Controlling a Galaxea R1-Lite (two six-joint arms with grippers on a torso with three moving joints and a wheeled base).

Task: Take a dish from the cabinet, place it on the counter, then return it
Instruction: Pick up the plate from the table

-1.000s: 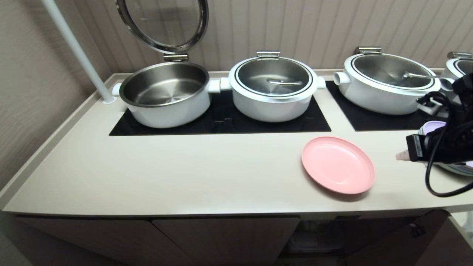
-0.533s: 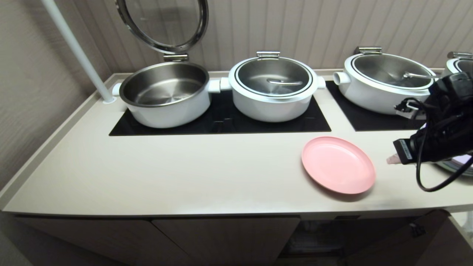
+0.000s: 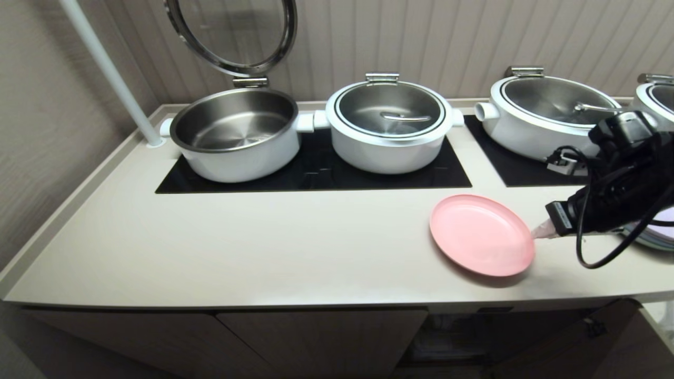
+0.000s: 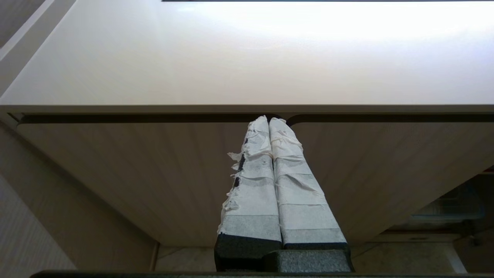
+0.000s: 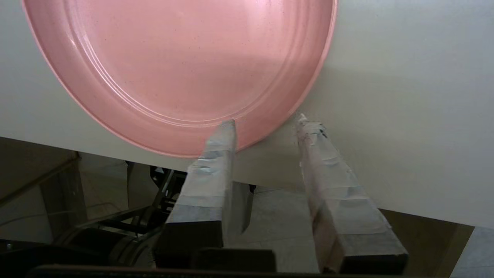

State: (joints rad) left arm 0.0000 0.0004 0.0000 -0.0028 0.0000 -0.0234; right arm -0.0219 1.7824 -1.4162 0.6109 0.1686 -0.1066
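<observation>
Right gripper [image 5: 264,119] standing partly open at the pink dish's [image 3: 481,234] right rim on the counter [image 3: 263,247], gripping nothing; left gripper [image 4: 269,121] sitting closed, empty

No text, label, brand or number can be read anywhere (in any view).

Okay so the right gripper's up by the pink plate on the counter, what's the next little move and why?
Probably ease the right gripper forward so the dish's rim slides between its fingers, then close. Its jaws stand open at the near edge, one fingertip over the rim and the other beside it, and the dish lies flat on the counter, not yet gripped.
</observation>
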